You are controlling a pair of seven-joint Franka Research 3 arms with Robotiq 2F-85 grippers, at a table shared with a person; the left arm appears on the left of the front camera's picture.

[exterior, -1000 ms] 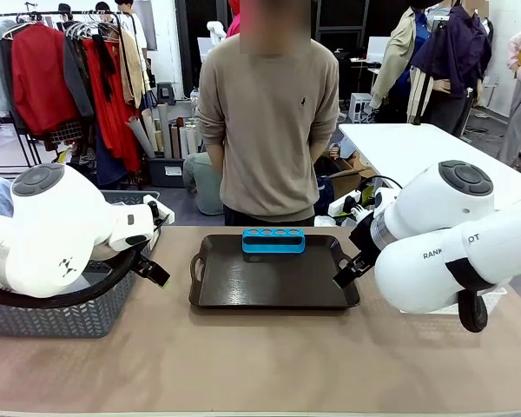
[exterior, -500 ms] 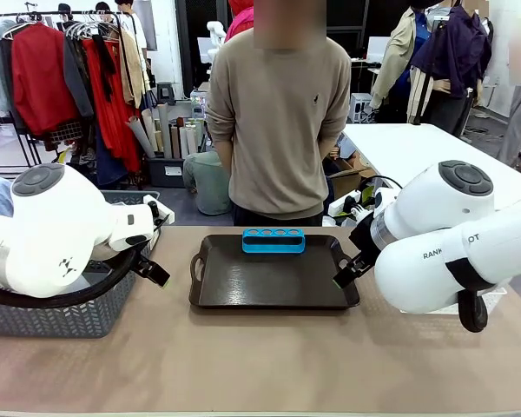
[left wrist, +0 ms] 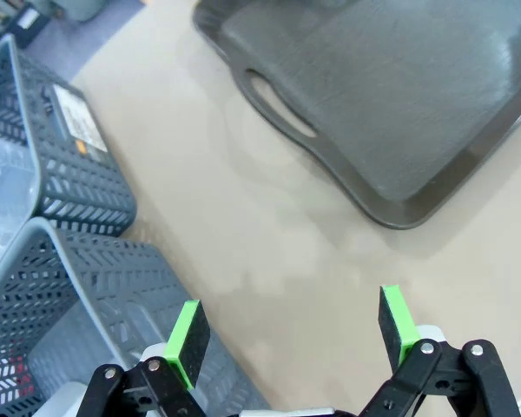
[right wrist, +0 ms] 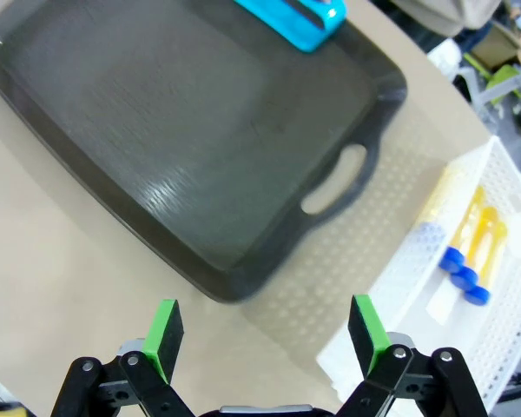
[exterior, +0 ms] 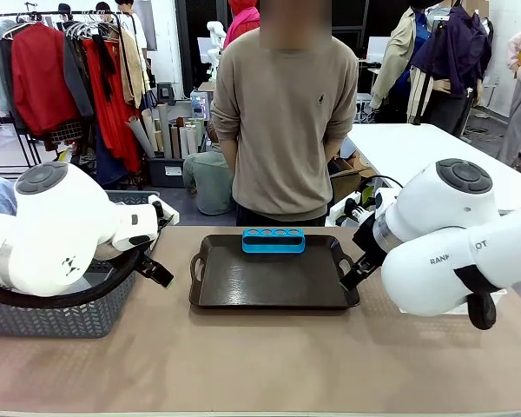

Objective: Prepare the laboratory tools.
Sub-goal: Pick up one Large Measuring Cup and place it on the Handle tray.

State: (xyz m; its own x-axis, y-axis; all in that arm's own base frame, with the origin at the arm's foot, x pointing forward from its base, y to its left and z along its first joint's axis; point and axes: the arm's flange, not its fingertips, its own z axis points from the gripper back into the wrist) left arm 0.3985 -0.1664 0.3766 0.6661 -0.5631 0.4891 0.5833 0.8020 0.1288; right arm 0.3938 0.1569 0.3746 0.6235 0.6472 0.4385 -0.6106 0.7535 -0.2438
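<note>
little changes from a second ago: left fingers point(left wrist: 188, 334) and right fingers point(right wrist: 165, 328) gape empty, rack point(exterior: 273, 240) at tray's point(exterior: 269, 287) 12 o'clock unfilled.

The person point(exterior: 285, 122) at the far side of the tabletop point(exterior: 260, 356) has stepped a little toward the picture's right. The right arm point(exterior: 443, 261) with the right gripper point(exterior: 352, 274) has shifted slightly to the right. The left arm point(exterior: 61, 230) with the left gripper point(exterior: 156, 272) has moved very slightly toward the middle.

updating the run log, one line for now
left gripper open | right gripper open | rack on tray | tubes in white basket
</note>
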